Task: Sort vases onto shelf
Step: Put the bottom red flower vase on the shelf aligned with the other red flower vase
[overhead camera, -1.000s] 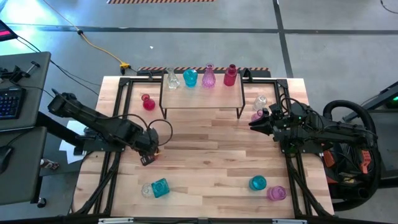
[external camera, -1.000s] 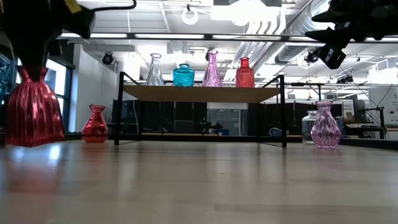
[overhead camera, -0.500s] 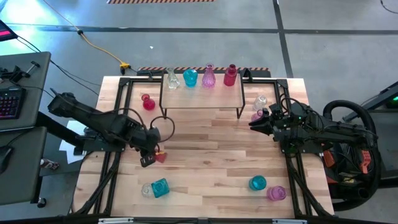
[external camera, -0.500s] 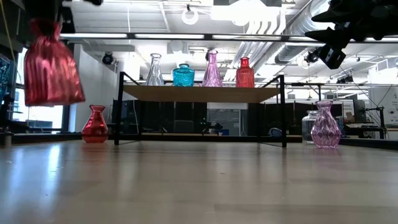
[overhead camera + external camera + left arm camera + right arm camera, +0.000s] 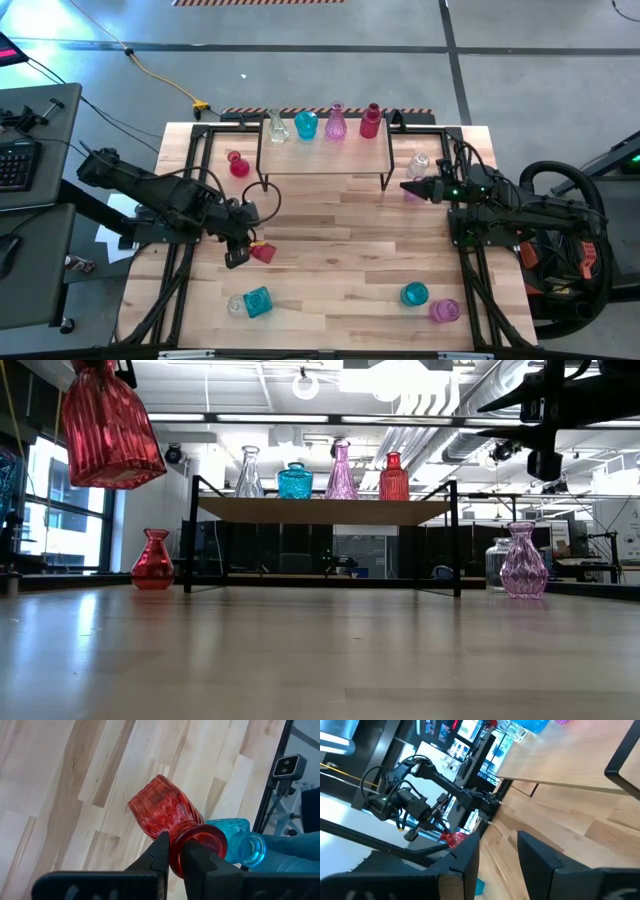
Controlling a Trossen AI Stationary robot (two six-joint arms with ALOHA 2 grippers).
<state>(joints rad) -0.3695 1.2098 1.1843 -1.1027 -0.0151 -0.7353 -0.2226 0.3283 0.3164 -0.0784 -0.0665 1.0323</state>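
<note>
Vases: four stand in a row on the shelf (image 5: 325,155) at upper centre of the high view: clear bottle (image 5: 275,127), teal round vase (image 5: 305,125), pink-purple bottle (image 5: 335,123), red bottle (image 5: 370,121). Low view shows the same row upright on the shelf top.

Left gripper (image 5: 243,250) sits at centre left of the high view, over the surface (image 5: 340,255). It pinches a ribbed red vase (image 5: 262,252) by the wall of its flared rim, one finger inside the mouth and one outside in the left wrist view. Low view puts that vase at upper left of the frame, well clear of the surface, tilted slightly.

Right gripper (image 5: 408,187) is at right of centre in the high view, just beside the shelf's right leg, pointing left. Its fingers (image 5: 536,851) stand slightly apart in the right wrist view, nothing between them.

Rest of the vases on the surface:
- small red vase (image 5: 238,164), left of the shelf, upright
- clear vase (image 5: 419,164) and pink-purple vase (image 5: 523,560), right of the shelf, near the right gripper; the arm partly hides the pink one from above
- teal square vase (image 5: 257,301) touching a small clear vase (image 5: 236,305), lower left
- teal vase (image 5: 414,294) and pink vase (image 5: 444,310), lower right, just beside each other
</note>
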